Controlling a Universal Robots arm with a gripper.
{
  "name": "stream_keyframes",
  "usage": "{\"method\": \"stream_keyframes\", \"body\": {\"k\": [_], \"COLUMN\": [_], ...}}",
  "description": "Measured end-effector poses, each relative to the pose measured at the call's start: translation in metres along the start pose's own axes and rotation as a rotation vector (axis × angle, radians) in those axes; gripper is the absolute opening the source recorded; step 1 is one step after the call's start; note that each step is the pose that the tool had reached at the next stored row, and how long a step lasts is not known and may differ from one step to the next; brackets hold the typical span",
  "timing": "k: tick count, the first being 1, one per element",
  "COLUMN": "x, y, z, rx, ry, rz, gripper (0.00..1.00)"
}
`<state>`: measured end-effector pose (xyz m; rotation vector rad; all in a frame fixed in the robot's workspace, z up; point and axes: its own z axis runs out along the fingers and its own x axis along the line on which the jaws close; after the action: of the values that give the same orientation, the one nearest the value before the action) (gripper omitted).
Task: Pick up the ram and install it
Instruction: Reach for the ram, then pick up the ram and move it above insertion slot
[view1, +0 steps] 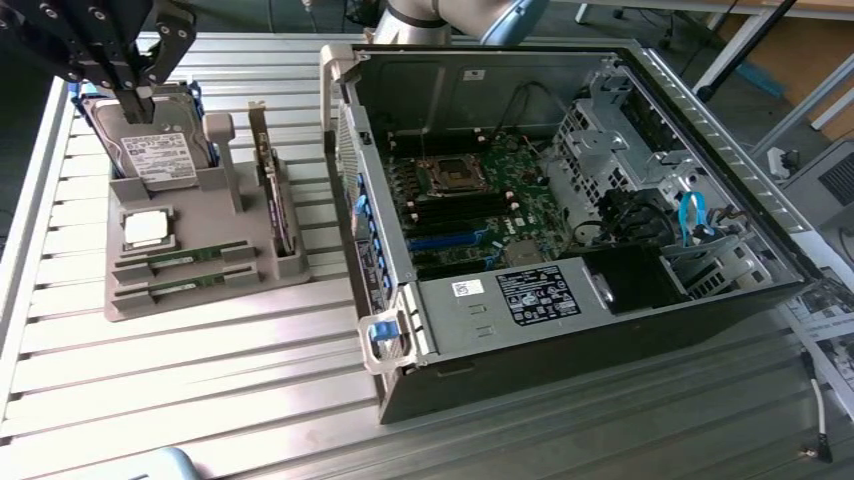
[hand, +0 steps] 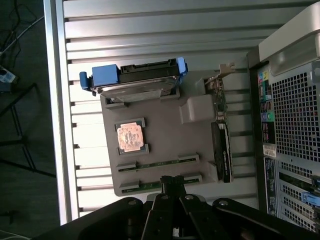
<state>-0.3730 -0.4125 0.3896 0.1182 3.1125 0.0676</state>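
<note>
1. Wrist view first: my gripper (hand: 172, 181) has its fingers pressed together on nothing at all, no stick between them.
2. Over to the exterior view: my gripper (view1: 136, 100) hangs high over the hard drive (view1: 154, 150) end of the grey tray (view1: 200, 300), well clear of everything below.
3. Looking down past my fingertips, they line up over the ram (hand: 147, 185), the outer of two matching sticks. It sits along the tray edge farthest from the hard drive, and the exterior view shows it there too (view1: 187, 287), held at each end by end clips (hand: 129, 187).
4. The second stick (hand: 157, 163) lies just beside it and parallel, between the ram and the processor chip (hand: 131, 137).
5. How it looks: a thin, narrow green strip, apparently standing on its long edge, so I see little more than a line. Its chips are too small to make out.
6. My read is that this is the approach, with nothing lifted yet. Doing it well calls for:
   - parting my fingers while I'm up high;
   - centring on the middle of the stick between its clips;
   - squaring across its thin width;
   - coming straight down, so I don't nudge the neighbour or twist the board.
7. Farther out, the open computer case (view1: 561, 200) sits on the exterior view's right, well apart from the tray.
</note>
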Motion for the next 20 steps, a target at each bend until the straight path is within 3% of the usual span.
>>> {"method": "stream_keyframes", "body": {"k": [13, 20], "x": [0.0, 0.0], "y": [-0.0001, -0.0001], "z": [0.0, 0.0], "rx": [-0.0001, -0.0012], "ry": [0.0002, 0.0021], "rz": [-0.004, -0.048], "gripper": [0.1, 0.1]}}
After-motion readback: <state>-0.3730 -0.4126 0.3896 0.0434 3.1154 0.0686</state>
